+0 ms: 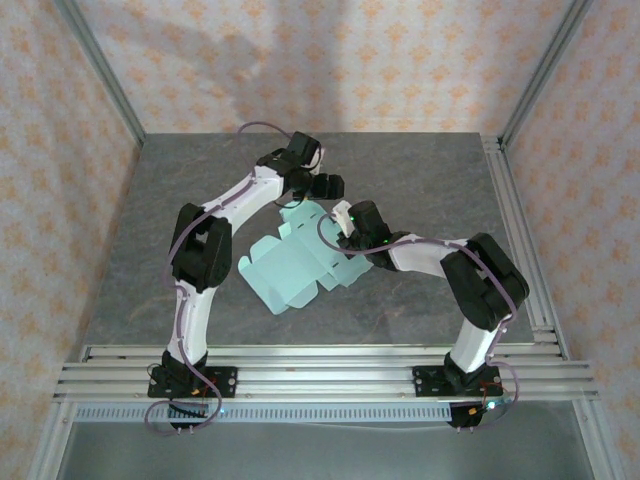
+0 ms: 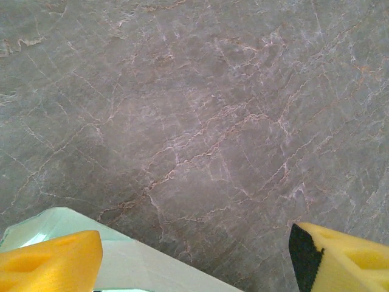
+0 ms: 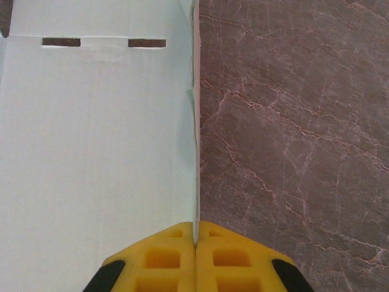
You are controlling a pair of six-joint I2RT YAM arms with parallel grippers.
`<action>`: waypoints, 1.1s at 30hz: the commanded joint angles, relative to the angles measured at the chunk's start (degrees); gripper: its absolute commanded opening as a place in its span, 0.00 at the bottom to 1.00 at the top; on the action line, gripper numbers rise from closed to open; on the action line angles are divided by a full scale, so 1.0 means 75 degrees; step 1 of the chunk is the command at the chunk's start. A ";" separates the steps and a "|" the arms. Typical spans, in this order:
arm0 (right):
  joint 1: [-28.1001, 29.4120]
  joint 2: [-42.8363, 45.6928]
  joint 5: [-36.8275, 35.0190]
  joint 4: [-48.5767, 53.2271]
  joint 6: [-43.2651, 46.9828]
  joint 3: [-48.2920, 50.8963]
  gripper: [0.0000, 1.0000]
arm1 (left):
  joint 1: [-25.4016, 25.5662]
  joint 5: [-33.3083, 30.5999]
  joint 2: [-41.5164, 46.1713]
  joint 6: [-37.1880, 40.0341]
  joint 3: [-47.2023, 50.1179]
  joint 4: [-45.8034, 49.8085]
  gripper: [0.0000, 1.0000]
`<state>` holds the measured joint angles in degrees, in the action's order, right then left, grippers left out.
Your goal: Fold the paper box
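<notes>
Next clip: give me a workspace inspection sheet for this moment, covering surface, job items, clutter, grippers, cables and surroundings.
Surface: grey veined table, matte, no spills seen.
Job's things: paper box, mint-green die-cut card, partly folded, lying mid-table between the arms.
Clutter: nothing seen.
Grippers: left gripper open over the table beside a corner of the card, holding nothing; right gripper shut, the card's edge running into the seam between its fingers.
Cables: purple cables follow both arms and loop at the bases; none on the card.
Surroundings: patterned walls; aluminium rails at the near edge.
</notes>
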<state>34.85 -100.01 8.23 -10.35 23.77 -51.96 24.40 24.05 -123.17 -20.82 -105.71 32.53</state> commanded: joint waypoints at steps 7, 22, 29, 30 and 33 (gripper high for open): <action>0.0058 0.0012 -0.0523 -0.0271 0.0079 -0.0117 0.00 | 0.0234 0.0559 0.0446 0.0196 0.0426 0.0209 0.82; 0.0056 -0.0026 -0.0415 -0.0256 0.0100 -0.0166 0.00 | 0.0296 0.1026 0.0974 -0.0085 0.0981 -0.0471 0.81; 0.0056 0.0032 -0.0152 -0.0130 0.0193 -0.0129 0.00 | 0.0296 0.0200 0.1371 0.0297 0.1199 -0.0728 0.89; 0.0063 0.0059 -0.0117 -0.0126 0.0195 -0.0106 0.00 | 0.0294 0.0100 0.1293 0.0353 0.1035 -0.0577 0.90; 0.0067 0.0126 -0.0029 -0.0132 0.0197 -0.0057 0.00 | 0.0297 0.0028 0.0864 0.0458 0.0422 -0.0052 0.91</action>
<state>34.89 -100.03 6.83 -9.54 24.34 -51.96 25.74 25.82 -115.79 -19.64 -98.61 28.77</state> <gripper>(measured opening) 0.048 0.905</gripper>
